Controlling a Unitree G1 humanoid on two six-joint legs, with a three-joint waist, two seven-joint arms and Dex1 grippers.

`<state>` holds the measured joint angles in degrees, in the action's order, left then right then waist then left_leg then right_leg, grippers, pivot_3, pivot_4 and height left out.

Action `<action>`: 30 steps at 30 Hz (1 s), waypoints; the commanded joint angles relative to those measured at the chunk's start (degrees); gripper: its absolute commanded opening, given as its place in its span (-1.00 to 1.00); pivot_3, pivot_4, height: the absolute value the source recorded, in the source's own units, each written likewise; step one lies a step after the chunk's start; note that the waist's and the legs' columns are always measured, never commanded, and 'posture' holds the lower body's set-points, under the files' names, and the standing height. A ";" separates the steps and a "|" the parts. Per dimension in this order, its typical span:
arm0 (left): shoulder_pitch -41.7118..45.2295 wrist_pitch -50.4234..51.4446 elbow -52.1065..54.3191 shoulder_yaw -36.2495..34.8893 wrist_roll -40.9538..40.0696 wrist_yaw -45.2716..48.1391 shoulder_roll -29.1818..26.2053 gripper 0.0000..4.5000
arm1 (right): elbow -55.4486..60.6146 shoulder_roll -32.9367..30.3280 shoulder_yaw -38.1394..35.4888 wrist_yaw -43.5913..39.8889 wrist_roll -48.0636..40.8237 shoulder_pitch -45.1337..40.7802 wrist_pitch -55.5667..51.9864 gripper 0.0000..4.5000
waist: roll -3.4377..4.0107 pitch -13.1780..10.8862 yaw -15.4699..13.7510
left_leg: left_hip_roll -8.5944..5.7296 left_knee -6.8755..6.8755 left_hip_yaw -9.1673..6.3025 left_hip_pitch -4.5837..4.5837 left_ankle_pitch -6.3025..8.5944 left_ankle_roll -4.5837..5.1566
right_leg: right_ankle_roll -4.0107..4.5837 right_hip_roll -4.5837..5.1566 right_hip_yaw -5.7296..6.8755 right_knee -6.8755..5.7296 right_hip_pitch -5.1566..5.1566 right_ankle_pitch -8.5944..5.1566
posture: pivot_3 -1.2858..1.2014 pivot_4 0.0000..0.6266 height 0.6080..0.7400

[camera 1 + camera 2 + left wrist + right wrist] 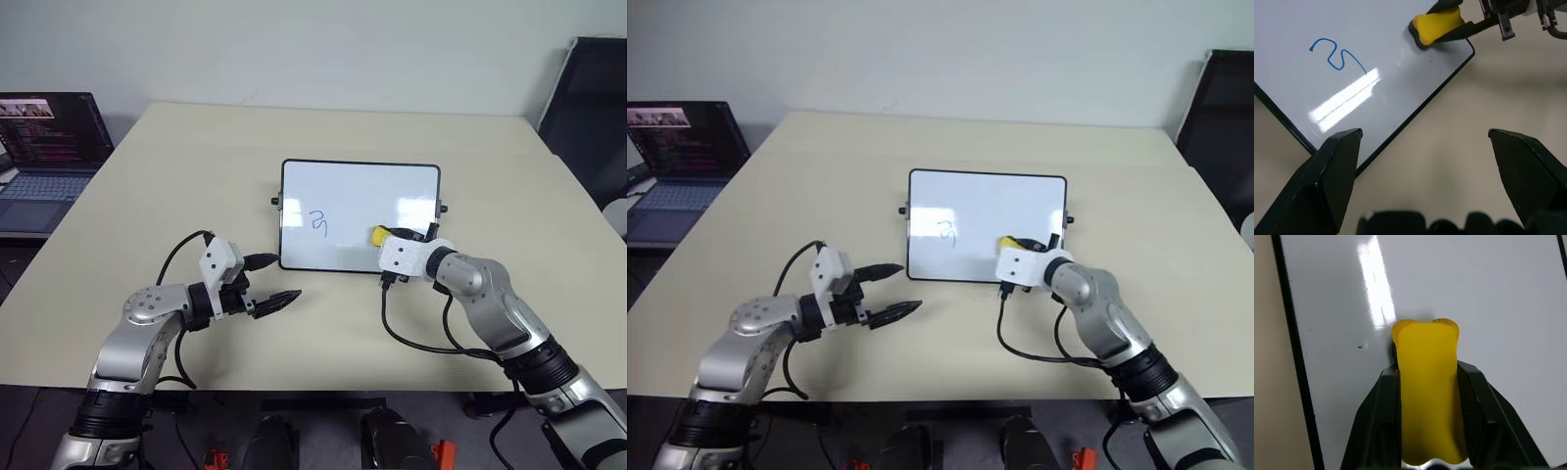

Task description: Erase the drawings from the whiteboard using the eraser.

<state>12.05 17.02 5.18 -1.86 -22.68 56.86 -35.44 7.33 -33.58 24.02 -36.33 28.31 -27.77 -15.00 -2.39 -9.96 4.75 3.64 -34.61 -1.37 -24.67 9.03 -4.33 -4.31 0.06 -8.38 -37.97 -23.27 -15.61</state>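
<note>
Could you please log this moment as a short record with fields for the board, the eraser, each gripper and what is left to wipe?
whiteboard: stands tilted back on the beige table, long side toward the robot
eraser: yellow block, on the board's near right part
right gripper: shut on the eraser, squeezing its sides
left gripper: open, holding nothing, over the table beside the board's near left corner
drawings left: one blue curly loop on the board's left half
laptop: open, at the table's far left
</note>
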 commanded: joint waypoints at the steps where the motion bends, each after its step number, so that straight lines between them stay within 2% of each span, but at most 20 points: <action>1: 0.88 -0.33 2.52 -0.17 -0.65 -0.11 0.09 1.00 | 0.80 -1.43 1.82 -4.45 0.09 2.50 0.82 -0.48 | 0.00 0.00 0.02 | 0.01 0.06 0.00 0.00 0.00 0.00 | 0.00 -0.01 0.00 0.00 -0.02 0.00 | 0.03 -0.52 1.00; 6: 0.91 -0.27 2.52 -0.19 -0.70 -0.04 0.10 1.00 | -0.28 -1.82 0.67 -3.23 2.47 2.76 0.03 -0.48 | 0.00 0.00 0.10 | 0.01 0.09 0.00 0.01 0.00 0.00 | 0.00 -0.03 -0.02 -0.02 -0.05 0.00 | 0.03 -0.52 1.00; 15: 1.30 -0.18 2.45 -0.02 -0.66 0.19 0.06 1.00 | -1.73 4.46 -1.76 5.77 1.92 -2.54 3.34 -0.48 | 0.00 -0.04 0.26 | 0.00 -0.15 0.03 0.00 -0.01 0.01 | 0.01 -0.01 -0.09 -0.02 -0.07 0.00 | 0.03 -0.52 1.00; 22: 1.16 0.05 2.69 -0.10 -0.74 -0.03 -0.01 1.00 | -1.89 4.05 -0.42 0.85 1.96 -0.54 0.92 -0.48 | -0.01 -0.04 -0.05 | 0.00 0.22 0.01 -0.13 0.02 -0.03 | -0.01 -0.01 -0.01 0.01 -0.18 -0.01 | 0.03 -0.52 1.00; 30: -0.67 1.13 2.73 -2.88 -1.90 -1.87 -0.19 1.00 | 2.51 4.12 -6.19 -0.21 -1.99 3.20 -3.26 -0.48 | -0.01 -0.03 -0.03 | 0.01 0.30 -0.03 -0.10 0.01 -0.02 | -0.05 -0.03 0.03 -0.02 -0.19 -0.05 | 0.03 -0.52 1.00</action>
<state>11.59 18.24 6.20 -2.46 -23.33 55.57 -35.34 8.36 -28.82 20.90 -36.36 27.41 -25.14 -16.49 -2.40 -9.99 4.72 3.64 -34.35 -1.40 -24.77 9.03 -4.35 -4.35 0.04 -8.36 -38.00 -23.46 -15.65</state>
